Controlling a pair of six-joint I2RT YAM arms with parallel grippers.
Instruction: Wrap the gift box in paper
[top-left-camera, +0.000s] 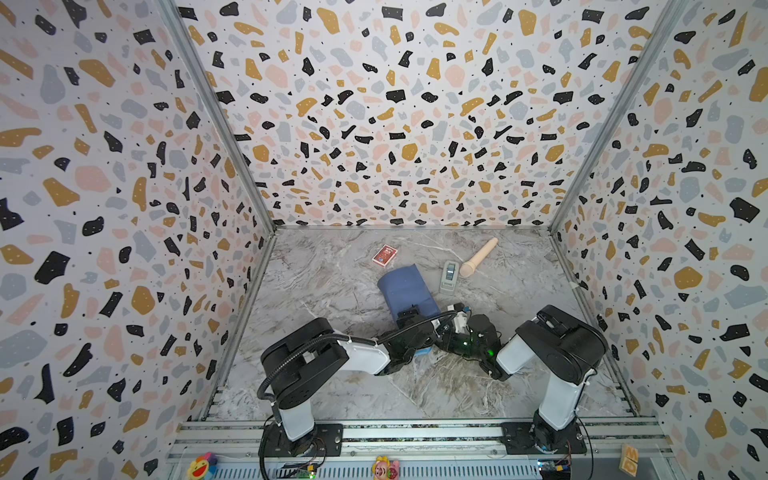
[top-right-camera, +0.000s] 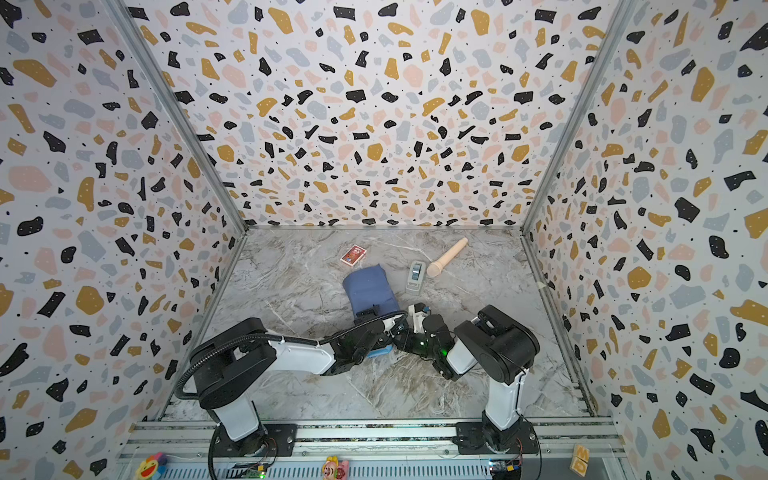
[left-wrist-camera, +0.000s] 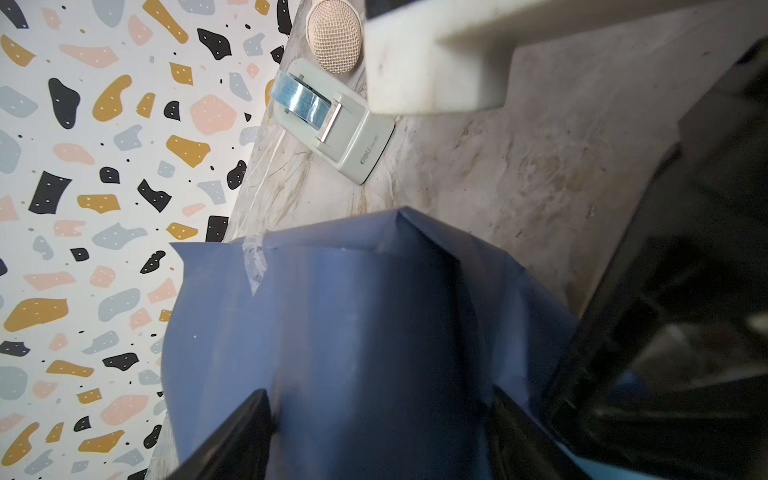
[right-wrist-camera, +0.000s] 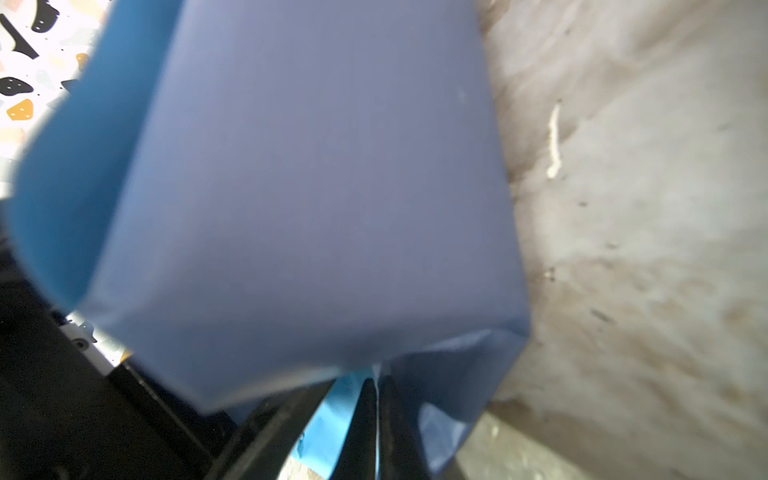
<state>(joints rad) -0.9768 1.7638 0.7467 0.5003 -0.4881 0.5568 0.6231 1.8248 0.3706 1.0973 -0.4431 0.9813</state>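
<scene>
My right gripper (right-wrist-camera: 376, 415) pinches the thin, floppy paper (right-wrist-camera: 299, 199) edge while my left gripper (left-wrist-camera: 380, 432) spreads wide around the wrapped box.

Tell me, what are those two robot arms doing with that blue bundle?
They are wrapping a gift box in the blue paper; the box is already hidden inside. The left end effector straddles the near end of the bundle, jaws wide. The right end effector is pinched shut on a paper flap there. A tape dispenser waits nearby on the table.
</scene>
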